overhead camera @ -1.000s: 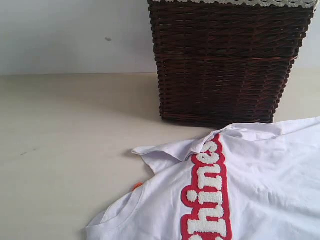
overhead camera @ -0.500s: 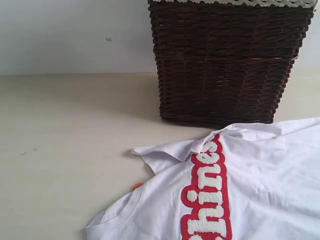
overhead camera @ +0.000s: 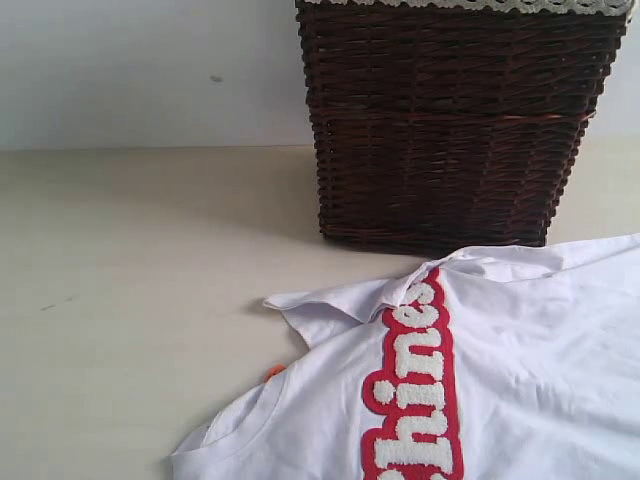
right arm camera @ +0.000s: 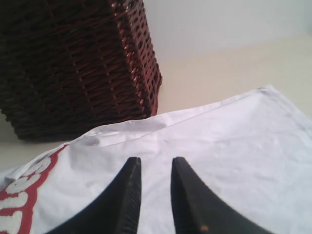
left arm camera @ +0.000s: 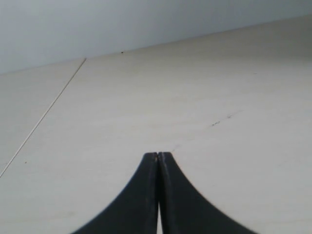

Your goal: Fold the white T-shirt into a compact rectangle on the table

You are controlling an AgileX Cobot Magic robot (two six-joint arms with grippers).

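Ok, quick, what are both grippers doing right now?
Left gripper: closed, empty, over the bare table.
Right gripper: slightly open, holding nothing, over the white T-shirt.

A: Items shown, by count?
B: One wicker basket [overhead camera: 450, 120]; in front of it, one white T-shirt [overhead camera: 520, 380] bearing one orange tag [overhead camera: 273, 372]; one tabletop [overhead camera: 140, 260] beneath the basket.
A: Claws?
B: Two: left claw [left arm camera: 158, 158], right claw [right arm camera: 155, 165].
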